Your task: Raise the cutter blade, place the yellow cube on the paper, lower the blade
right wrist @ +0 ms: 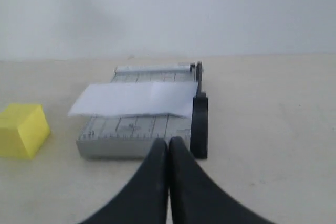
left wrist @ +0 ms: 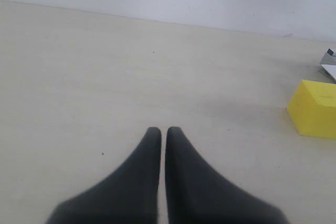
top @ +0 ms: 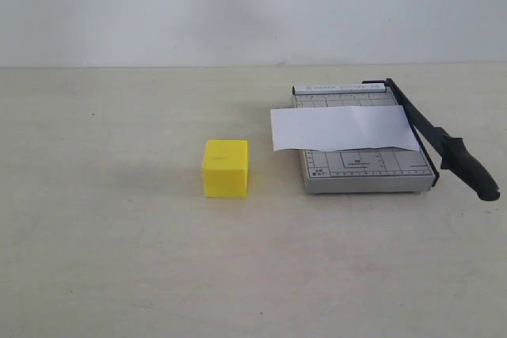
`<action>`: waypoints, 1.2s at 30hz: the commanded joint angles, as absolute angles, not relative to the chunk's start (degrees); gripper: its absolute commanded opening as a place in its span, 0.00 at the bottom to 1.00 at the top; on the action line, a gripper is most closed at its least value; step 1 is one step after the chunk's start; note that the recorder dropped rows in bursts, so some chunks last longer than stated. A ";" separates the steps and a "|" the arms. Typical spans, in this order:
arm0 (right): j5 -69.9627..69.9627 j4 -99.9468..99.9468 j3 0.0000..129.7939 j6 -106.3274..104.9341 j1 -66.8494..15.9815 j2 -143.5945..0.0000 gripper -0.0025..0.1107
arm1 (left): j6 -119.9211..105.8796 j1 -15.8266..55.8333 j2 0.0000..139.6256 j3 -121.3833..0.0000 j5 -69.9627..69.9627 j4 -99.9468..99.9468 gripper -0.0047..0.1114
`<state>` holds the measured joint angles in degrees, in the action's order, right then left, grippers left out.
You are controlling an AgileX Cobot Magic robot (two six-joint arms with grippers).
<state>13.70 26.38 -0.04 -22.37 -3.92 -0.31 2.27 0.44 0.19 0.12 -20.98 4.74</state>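
The grey gridded cutter base [top: 360, 165] sits right of centre on the table, with the white paper [top: 342, 128] lying across it and overhanging its left side. The cutter blade [top: 444, 144] lies lowered along the base's right edge, its thick black handle jutting past the front. The yellow cube [top: 225, 168] stands on the table left of the base. In the right wrist view my right gripper [right wrist: 168, 141] is shut and empty, short of the base [right wrist: 126, 132], paper [right wrist: 134, 99] and blade handle [right wrist: 199, 124]. My left gripper [left wrist: 163, 130] is shut and empty over bare table, the cube [left wrist: 314, 107] off to one side.
The beige tabletop [top: 103, 235] runs back to a plain white wall [top: 238, 5]. Neither arm shows in the exterior view.
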 commanded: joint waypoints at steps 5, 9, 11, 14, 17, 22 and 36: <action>-10.30 42.56 0.00 -4.97 -3.93 0.00 0.02 | 2.50 0.25 0.00 0.00 -20.58 4.95 0.08; -10.29 42.82 0.00 -0.82 -3.93 0.00 0.02 | 2.50 0.25 0.00 0.00 -20.58 4.95 0.08; -8.19 42.51 0.00 -3.30 -3.93 0.00 0.02 | 2.50 0.25 0.00 0.00 -20.58 4.95 0.08; -9.54 41.45 0.59 -10.88 -3.93 -0.31 0.02 | 2.50 0.25 0.00 0.00 -20.58 4.95 0.08; -11.06 40.58 4.63 -15.90 -3.93 -7.53 0.02 | 2.50 0.25 0.00 0.00 -20.58 4.95 0.08; -4.95 40.35 15.76 -38.27 -3.93 -31.74 0.02 | 2.50 0.25 0.00 0.00 -20.58 4.95 0.08; 29.18 28.37 50.46 -29.05 -1.67 -67.08 0.05 | 2.50 0.25 0.00 0.00 -20.58 4.95 0.08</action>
<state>20.65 36.90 48.09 -37.46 -2.67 -64.78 2.27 0.44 0.19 0.12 -20.98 4.74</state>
